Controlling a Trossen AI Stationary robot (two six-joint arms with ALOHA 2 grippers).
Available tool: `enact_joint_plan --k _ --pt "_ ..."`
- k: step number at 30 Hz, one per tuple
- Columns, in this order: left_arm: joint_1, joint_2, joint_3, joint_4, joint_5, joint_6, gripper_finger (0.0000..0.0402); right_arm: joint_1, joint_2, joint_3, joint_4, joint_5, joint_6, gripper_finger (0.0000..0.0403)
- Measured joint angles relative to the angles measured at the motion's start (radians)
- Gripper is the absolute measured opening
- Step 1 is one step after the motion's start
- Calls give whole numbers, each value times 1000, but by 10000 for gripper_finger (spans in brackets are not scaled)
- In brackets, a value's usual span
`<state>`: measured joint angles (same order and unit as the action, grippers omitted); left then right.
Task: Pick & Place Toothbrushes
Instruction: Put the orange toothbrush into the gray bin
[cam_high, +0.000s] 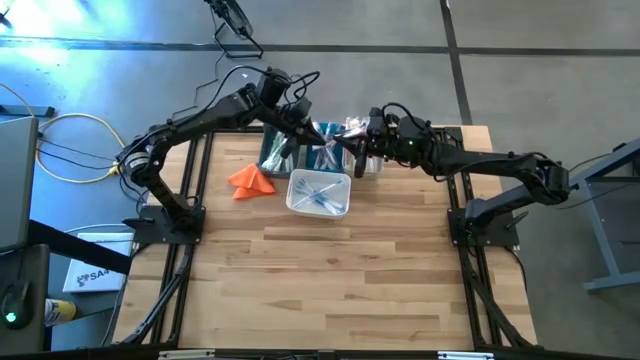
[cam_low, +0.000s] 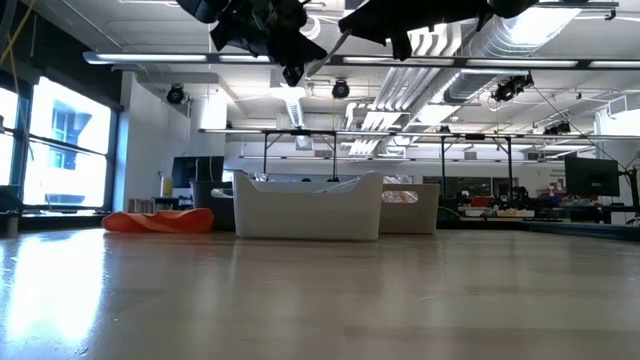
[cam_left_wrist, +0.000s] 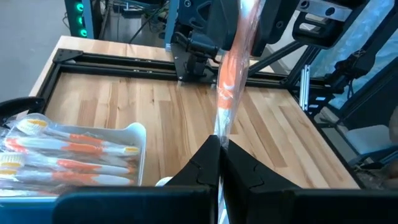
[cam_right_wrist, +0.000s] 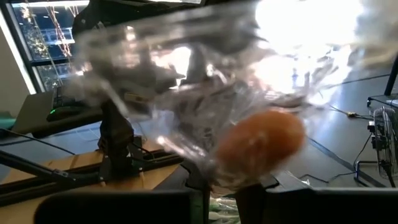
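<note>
Both arms were raised over the far end of the bench, above the bins. The left end effector was clenched on an orange toothbrush in a clear wrapper, which stuck out from between its fingers toward the other arm. The right end effector was pinched on the other end of that wrapped brush; its orange tip and crinkled wrapper filled the view past its fingers. So the toothbrush hung in the air between the two, over the blue bin. More orange toothbrushes lay in a white tray under the right arm. A white bin with blue-handled toothbrushes stood just in front, beside an orange cloth.
</note>
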<state>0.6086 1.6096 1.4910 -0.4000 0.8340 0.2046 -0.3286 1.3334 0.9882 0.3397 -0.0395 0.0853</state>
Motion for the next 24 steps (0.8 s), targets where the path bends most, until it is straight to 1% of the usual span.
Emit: enact_joint_plan --k 3,7,9,13,18,24 --pt "0 0 0 3 -1 0 0 0 0 0 0 -13 -1 35" --pt "-15 0 0 8 -67 -1 7 -2 0 0 -6 -8 -3 35" --pt "-20 0 0 7 -96 -1 23 -2 0 0 -13 -8 -4 35" --pt "-42 0 0 7 -164 4 68 -1 0 0 -31 -8 -3 35" --pt "-48 0 0 19 -172 -1 106 -1 0 0 -31 -10 -3 35" --pt "-53 0 0 14 -174 0 115 -1 0 0 -37 10 -3 35"
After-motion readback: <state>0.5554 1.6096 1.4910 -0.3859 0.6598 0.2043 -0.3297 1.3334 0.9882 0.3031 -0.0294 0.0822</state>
